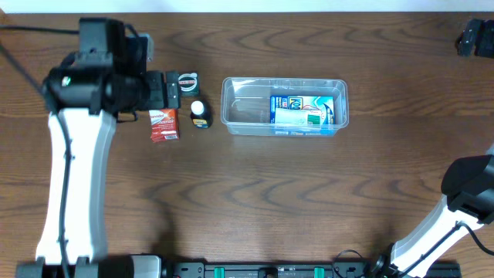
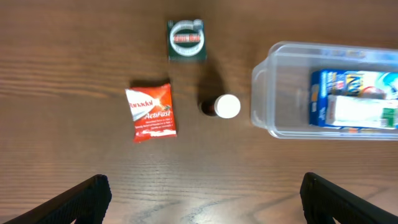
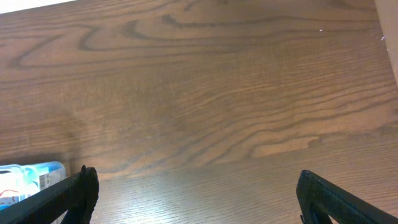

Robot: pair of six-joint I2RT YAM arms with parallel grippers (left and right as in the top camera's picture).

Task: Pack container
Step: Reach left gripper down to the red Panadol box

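Both the left gripper (image 2: 204, 198) and right gripper (image 3: 196, 193) stand wide open, empty; if I lower the left off-centre onto the packet (image 2: 152, 112), a finger may topple the nearby bottle (image 2: 227, 106).

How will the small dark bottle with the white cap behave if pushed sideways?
The small dark bottle with white cap stands upright and slim, so it probably tips rather than slides. Round body: once down, it likely rolls on the smooth wooden table.

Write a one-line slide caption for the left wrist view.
Open left gripper near a red sachet, green box and white-capped bottle beside the container holding a blue box.
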